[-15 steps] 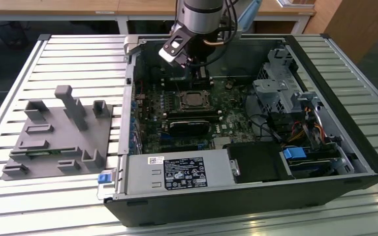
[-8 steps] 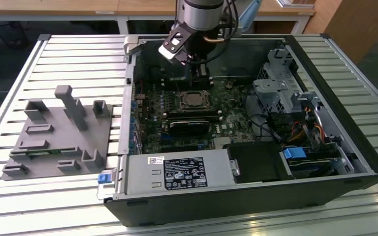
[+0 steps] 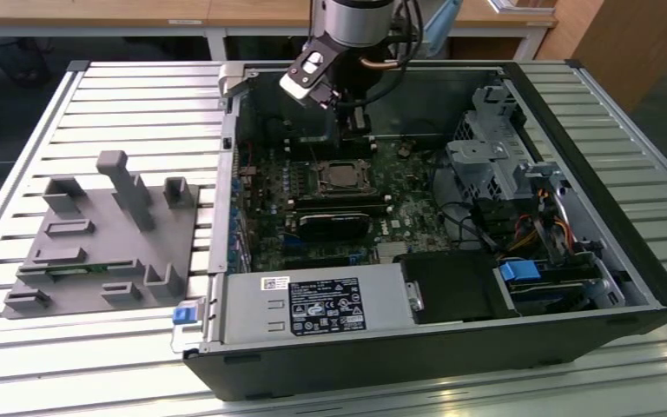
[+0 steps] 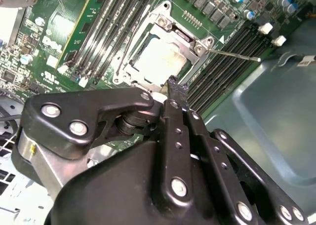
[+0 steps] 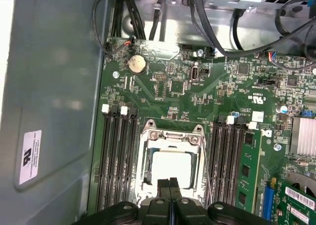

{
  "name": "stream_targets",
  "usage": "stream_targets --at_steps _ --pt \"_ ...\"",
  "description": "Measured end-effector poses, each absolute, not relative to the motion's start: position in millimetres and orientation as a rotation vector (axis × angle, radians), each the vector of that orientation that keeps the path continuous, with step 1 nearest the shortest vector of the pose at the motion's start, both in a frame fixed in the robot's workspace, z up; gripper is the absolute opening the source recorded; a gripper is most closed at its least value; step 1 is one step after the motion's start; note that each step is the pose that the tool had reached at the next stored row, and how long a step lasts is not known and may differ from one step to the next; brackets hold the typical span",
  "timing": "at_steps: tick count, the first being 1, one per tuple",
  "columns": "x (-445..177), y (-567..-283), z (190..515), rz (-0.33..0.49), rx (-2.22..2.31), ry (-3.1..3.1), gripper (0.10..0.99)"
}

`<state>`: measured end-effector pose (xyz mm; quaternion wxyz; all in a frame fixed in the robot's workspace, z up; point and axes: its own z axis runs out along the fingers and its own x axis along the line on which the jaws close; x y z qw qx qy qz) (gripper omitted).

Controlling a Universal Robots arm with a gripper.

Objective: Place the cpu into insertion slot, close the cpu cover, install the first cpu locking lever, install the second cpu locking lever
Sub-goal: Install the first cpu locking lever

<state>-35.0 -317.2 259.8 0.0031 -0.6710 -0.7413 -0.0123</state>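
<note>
The gripper (image 5: 169, 182), fingers pressed together on nothing, hangs close over the edge of the cpu (image 5: 171, 167). The cpu sits in the insertion slot (image 5: 147, 162), with the cpu cover (image 5: 170, 136) flat around it. A thin locking lever (image 4: 232, 55) juts sideways, and memory slots (image 5: 118, 156) flank the socket on the green motherboard (image 5: 173, 87).

Slatted table (image 3: 79, 365) (metal); wooden desks (image 3: 114, 10) behind.

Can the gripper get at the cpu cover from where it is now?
Probably yes. The gripper, shut, hangs right by the edge of the cpu cover. Nothing lies over the cover, and the memory slots flank it without overlapping.
</note>
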Motion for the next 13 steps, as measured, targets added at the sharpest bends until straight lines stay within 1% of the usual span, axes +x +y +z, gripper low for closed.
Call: stream_targets --at_steps 13 --pt "-35.0 -317.2 259.5 -0.037 -1.813 -2.554 0.106"
